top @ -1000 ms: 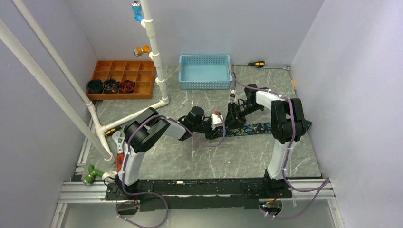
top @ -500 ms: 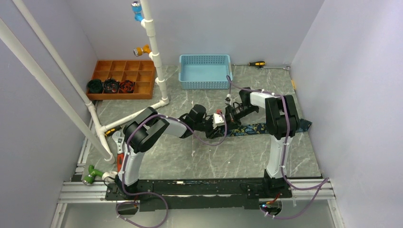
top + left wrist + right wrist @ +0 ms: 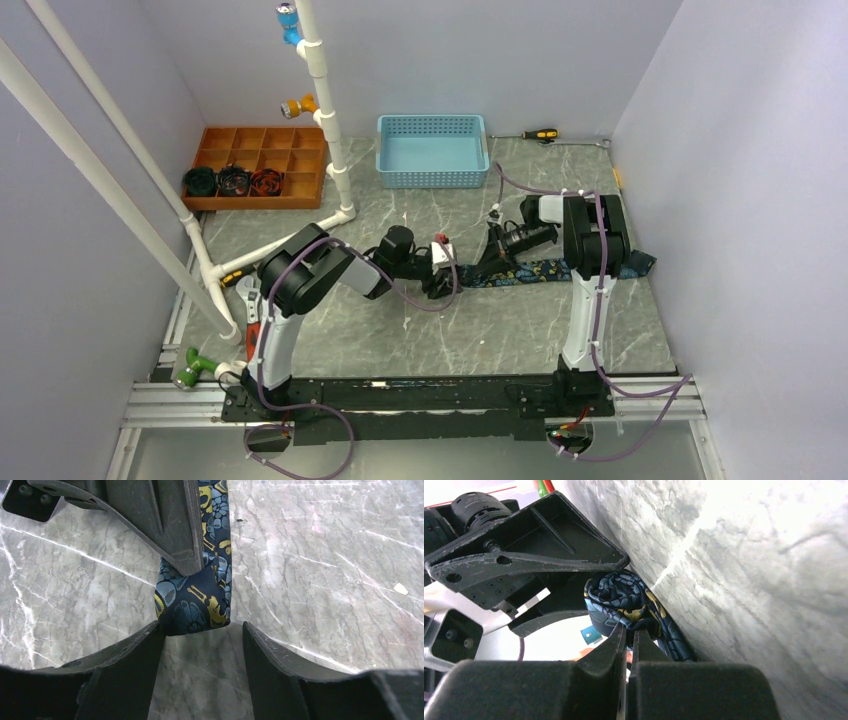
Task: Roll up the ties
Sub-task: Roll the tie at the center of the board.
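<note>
One navy paisley tie (image 3: 545,268) lies flat across the table's right half, its wide end at the far right. Its left end is wound into a small roll (image 3: 192,602), also seen in the right wrist view (image 3: 619,597). My right gripper (image 3: 492,262) is shut on the roll (image 3: 629,630), its dark fingers (image 3: 150,515) coming in from above. My left gripper (image 3: 202,635) is open. The roll sits just at its fingertips and touches the left finger (image 3: 145,645). In the top view the left gripper (image 3: 440,280) is just left of the roll.
A blue basket (image 3: 432,150) stands at the back centre. A wooden divided tray (image 3: 258,165) at the back left holds three dark rolls. White pipes (image 3: 330,130) cross the left side. A screwdriver (image 3: 541,133) lies at the back right, and a wrench (image 3: 250,298) by the left arm.
My left gripper has opened and moved slightly left, with the roll still at its fingertips. My right gripper has come lower and slightly right, and its arm has swung.
</note>
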Robot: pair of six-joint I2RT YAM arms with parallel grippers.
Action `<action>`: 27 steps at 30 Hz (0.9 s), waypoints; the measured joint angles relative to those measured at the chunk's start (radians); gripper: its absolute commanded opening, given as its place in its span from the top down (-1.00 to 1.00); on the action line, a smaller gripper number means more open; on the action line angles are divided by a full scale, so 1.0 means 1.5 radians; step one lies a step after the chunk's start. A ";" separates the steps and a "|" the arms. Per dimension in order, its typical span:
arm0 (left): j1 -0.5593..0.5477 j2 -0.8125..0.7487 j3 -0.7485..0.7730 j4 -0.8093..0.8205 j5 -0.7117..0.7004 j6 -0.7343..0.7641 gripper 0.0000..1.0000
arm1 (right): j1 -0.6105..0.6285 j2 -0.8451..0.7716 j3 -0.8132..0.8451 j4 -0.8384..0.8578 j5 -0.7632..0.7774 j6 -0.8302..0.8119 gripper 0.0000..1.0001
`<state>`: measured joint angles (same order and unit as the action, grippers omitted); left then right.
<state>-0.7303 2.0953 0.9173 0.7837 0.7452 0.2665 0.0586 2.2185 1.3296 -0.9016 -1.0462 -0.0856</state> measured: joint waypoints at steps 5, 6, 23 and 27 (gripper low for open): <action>0.002 0.046 0.002 0.108 0.022 -0.043 -0.36 | -0.008 0.005 0.005 -0.002 0.001 -0.009 1.00; -0.001 0.059 0.011 0.126 0.024 -0.052 -0.36 | -0.008 0.005 0.005 -0.001 0.002 -0.009 1.00; -0.042 0.054 0.038 0.077 -0.045 -0.041 0.65 | 0.008 -0.028 -0.036 0.023 -0.001 0.007 0.29; -0.038 0.013 0.022 0.006 -0.052 0.003 0.64 | 0.018 -0.054 -0.044 0.026 0.028 0.008 0.24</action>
<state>-0.7868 2.1155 0.9501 0.7925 0.6678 0.2703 0.0856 2.1376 1.2636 -0.8619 -1.0042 -0.0738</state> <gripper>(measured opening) 0.371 0.374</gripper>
